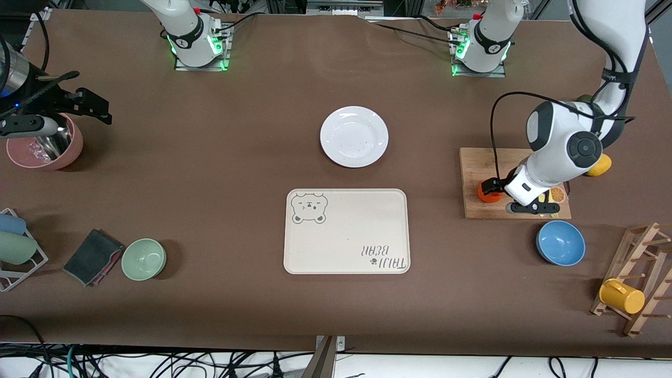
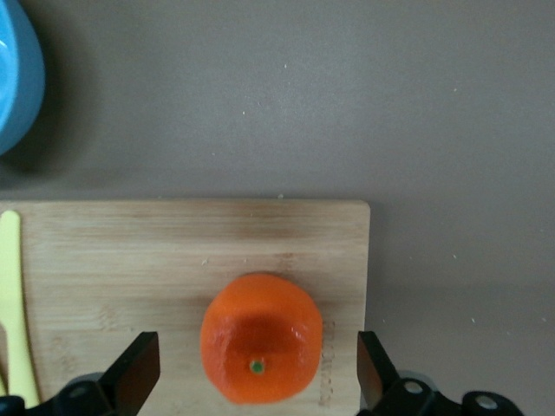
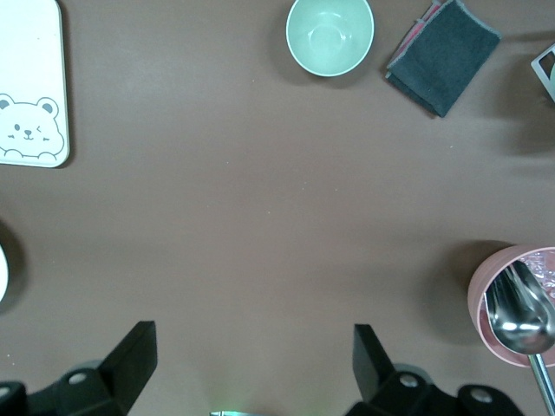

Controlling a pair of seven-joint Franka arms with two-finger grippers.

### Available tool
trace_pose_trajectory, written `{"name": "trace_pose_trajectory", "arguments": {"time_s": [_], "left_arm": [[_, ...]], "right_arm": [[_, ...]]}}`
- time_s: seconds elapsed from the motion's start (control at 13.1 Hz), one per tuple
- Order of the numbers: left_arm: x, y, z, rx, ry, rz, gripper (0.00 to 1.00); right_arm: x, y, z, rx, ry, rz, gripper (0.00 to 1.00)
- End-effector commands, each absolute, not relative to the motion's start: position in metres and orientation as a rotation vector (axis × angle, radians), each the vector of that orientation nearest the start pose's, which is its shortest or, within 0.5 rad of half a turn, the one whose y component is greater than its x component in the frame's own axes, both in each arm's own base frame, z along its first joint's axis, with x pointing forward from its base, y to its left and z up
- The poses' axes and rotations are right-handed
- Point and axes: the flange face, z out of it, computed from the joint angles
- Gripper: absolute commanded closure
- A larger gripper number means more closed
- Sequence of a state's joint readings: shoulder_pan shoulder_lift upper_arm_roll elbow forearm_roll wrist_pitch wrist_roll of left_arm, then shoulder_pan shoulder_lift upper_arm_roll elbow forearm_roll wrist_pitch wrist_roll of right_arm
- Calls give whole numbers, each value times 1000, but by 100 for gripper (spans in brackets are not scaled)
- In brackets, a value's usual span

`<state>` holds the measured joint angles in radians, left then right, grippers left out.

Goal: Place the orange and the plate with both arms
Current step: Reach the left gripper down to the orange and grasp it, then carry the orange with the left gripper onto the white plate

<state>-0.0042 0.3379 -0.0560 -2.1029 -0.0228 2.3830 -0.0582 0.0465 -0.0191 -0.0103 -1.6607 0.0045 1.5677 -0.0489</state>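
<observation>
A small bright orange (image 1: 489,193) sits on a wooden cutting board (image 1: 475,173), at the board's corner nearest the table's middle, toward the left arm's end of the table. In the left wrist view the orange (image 2: 260,340) shows its dimpled top with a tiny green stem mark, and it lies between the two spread black fingers (image 2: 134,371) of the left gripper (image 2: 257,368), with a clear gap on each side, so the fruit is not grasped. From the front, the left gripper (image 1: 499,191) hangs low over the board at the orange, its white wrist bent above it. A yellow lemon (image 1: 598,165) lies at the board's edge on the side away from the table's middle, and a blue bowl (image 1: 560,242) stands nearer to the front camera than the board. The white plate (image 1: 354,136) rests bare near the middle of the table, well apart from the orange. A cream tray (image 1: 346,231) printed with a bear lies nearer to the front camera than the plate. The right gripper (image 1: 86,105) waits with its fingers released and wide, holding nothing, above bare table beside a pink bowl (image 1: 44,147) with a metal spoon in it, at the right arm's end. A pale green bowl (image 1: 144,259) and a folded dark cloth (image 1: 93,256) lie nearer to the camera there.
</observation>
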Motion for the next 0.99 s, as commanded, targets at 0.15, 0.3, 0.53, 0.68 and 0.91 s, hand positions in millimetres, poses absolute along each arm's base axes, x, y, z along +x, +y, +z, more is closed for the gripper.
{"name": "trace_pose_trajectory", "arguments": {"time_s": [0.15, 0.3, 0.53, 0.68, 0.91], "left_arm": [[559, -33, 210, -3183, -67, 85, 0], [558, -33, 208, -3206, -123, 95, 26], [558, -35, 213, -3209, -122, 96, 85], [561, -35, 233, -3212, -121, 50, 92], [563, -57, 261, -3237, -98, 13, 92]], "right_arm": [[548, 19, 597, -3129, -146, 122, 0], [548, 19, 598, -3130, -146, 120, 0], [548, 19, 598, -3130, -146, 120, 0], [548, 17, 598, -3129, -142, 120, 0], [548, 17, 598, -3130, -142, 120, 0]]}}
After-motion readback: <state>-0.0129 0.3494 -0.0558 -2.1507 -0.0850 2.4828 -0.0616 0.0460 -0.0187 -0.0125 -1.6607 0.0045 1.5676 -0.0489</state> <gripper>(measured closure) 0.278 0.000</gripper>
